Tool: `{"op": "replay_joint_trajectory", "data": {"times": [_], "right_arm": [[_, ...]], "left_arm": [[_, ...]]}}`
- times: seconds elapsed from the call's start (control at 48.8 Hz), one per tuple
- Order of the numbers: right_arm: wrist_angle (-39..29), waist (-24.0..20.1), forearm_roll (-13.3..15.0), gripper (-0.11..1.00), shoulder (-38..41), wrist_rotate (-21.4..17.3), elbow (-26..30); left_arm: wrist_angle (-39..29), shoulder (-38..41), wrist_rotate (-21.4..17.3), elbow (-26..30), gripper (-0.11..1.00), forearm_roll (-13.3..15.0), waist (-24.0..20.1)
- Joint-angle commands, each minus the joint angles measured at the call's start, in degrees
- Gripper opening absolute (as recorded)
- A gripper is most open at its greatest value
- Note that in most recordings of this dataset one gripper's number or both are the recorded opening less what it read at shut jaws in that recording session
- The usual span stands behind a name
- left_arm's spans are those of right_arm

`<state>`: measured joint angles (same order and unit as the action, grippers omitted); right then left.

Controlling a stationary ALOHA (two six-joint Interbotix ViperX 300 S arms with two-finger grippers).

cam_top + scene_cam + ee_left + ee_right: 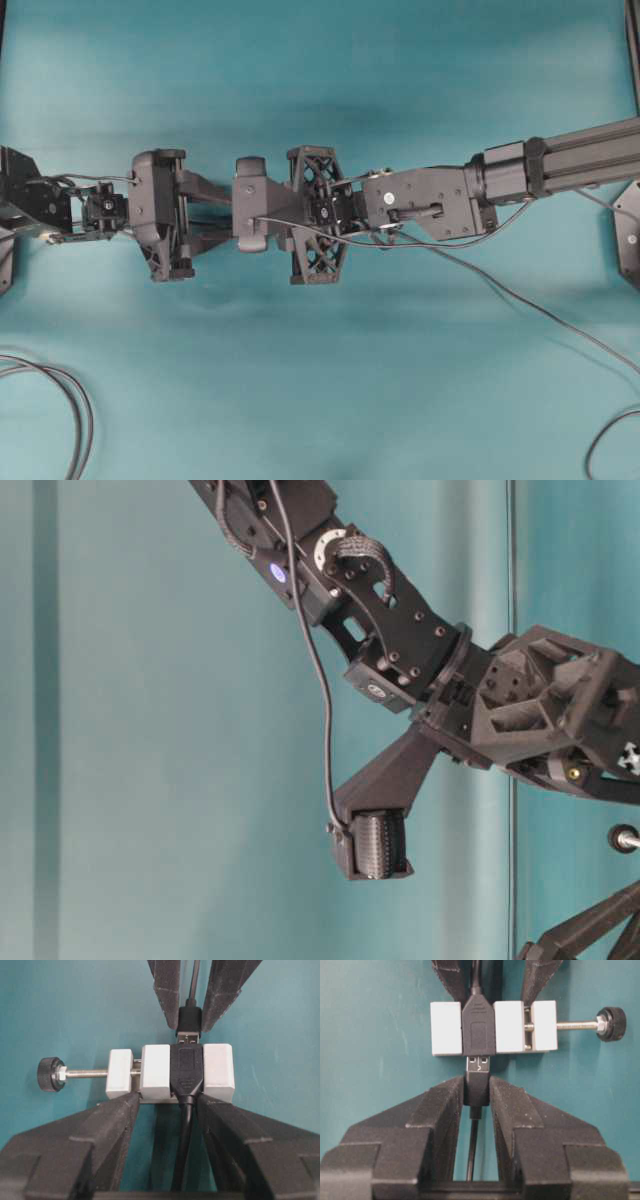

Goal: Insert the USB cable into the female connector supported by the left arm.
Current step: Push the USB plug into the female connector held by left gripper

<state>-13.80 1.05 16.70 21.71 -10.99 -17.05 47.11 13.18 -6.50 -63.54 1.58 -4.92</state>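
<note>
The female connector, a black socket, sits clamped in a white block with a screw pin and dark knob. My left gripper is shut on the block, its fingers pressing the block's two near corners. The USB cable's plug is pinched in my shut right gripper. Its metal tip sits at the socket's mouth, partly exposed. In the overhead view the left arm and right arm meet nose to nose, and the connector is hidden under a wrist camera.
Both arms hover over a teal surface. Thick dark cables loop at the lower left and lower right. A thin cable trails from the right arm. The knob shows at the table-level view's right edge.
</note>
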Motion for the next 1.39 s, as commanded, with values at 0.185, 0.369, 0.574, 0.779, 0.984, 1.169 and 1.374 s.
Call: {"op": "replay_joint_trajectory", "data": {"times": [0.185,0.369,0.574,0.779,0.984,1.169,1.374], "right_arm": [[2.4,-0.3,0.2,0.22,-0.8,0.0,1.6],[2.5,-0.2,0.7,0.22,-0.7,0.0,2.3],[2.6,-0.2,1.1,0.22,-0.3,0.3,2.6],[2.6,-0.1,1.1,0.22,-0.3,0.9,3.6],[2.4,-0.1,1.1,0.21,-0.3,2.3,4.6],[2.4,-0.1,1.1,0.21,-0.3,2.8,4.8],[2.4,-0.2,1.1,0.21,-0.3,3.5,5.2]], "left_arm": [[0.3,-1.0,-0.7,0.7,0.61,-0.1,-0.1],[0.4,-1.0,-0.7,1.1,0.61,-0.3,-0.1],[0.4,-0.7,-0.7,2.3,0.61,-0.4,0.0],[0.1,0.7,-0.7,3.8,0.61,-0.4,0.3],[-0.5,2.0,-0.7,5.9,0.61,-0.8,0.8],[-1.9,2.3,-0.8,7.1,0.61,-0.8,0.8],[-2.6,2.6,-0.8,7.9,0.61,-0.8,0.8]]}}
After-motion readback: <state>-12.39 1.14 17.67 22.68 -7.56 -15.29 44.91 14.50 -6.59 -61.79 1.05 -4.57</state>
